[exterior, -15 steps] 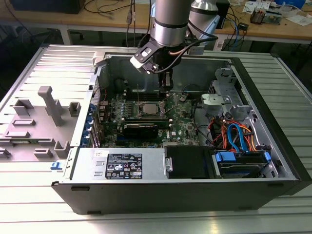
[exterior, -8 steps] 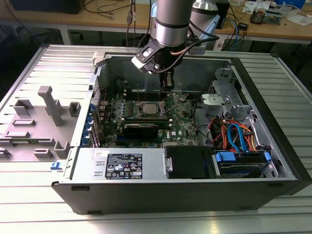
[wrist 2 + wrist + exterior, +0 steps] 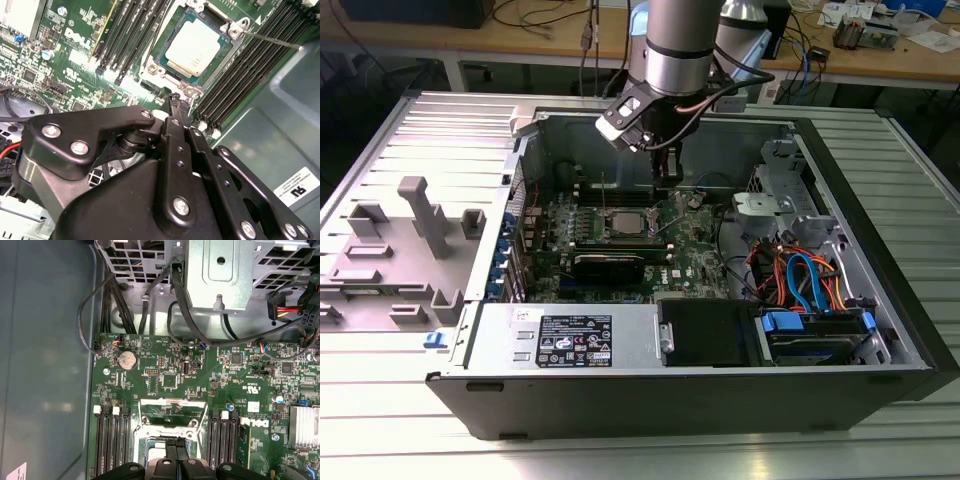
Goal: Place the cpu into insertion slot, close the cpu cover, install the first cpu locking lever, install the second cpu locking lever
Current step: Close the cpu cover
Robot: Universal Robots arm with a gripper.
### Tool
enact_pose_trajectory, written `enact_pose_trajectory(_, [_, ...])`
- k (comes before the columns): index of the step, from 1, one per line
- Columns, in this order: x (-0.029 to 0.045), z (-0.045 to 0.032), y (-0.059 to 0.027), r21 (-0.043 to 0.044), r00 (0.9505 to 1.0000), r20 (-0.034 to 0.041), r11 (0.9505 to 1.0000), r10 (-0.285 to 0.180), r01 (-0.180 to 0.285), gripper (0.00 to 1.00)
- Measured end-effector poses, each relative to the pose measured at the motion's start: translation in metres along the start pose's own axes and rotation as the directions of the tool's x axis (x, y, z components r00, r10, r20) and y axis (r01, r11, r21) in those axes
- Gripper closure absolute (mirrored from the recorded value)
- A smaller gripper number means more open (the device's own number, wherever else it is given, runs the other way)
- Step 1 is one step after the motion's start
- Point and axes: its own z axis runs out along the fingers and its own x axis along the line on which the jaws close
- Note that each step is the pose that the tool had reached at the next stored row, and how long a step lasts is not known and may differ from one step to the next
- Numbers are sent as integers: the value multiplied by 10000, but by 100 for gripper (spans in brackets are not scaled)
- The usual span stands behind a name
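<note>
Ribbed metal table (image 3: 380,400) carries an open computer case (image 3: 620,400), and the arm (image 3: 672,40) reaches down into it over the green board (image 3: 705,255). The cpu (image 3: 196,44) sits flat in the insertion slot (image 3: 235,30), silver top showing. In the first wrist view the cover (image 3: 172,403) is swung open, with the board visible through its window. The gripper (image 3: 176,99) has its jaws pressed together on nothing, tips just beside one corner of the slot. The cpu lies just beyond them, untouched. A thin lever (image 3: 272,39) slants across the memory slots (image 3: 250,65).
</note>
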Motion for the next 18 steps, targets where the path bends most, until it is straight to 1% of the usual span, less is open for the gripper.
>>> enact_pose_trajectory(5, [-5,0,89,0,10000,0,10000,0,0,89])
enact_pose_trajectory(10, [-7,0,133,0,10000,0,10000,-1,1,89])
enact_pose_trajectory(18, [-9,0,170,0,10000,1,10000,-1,1,89])
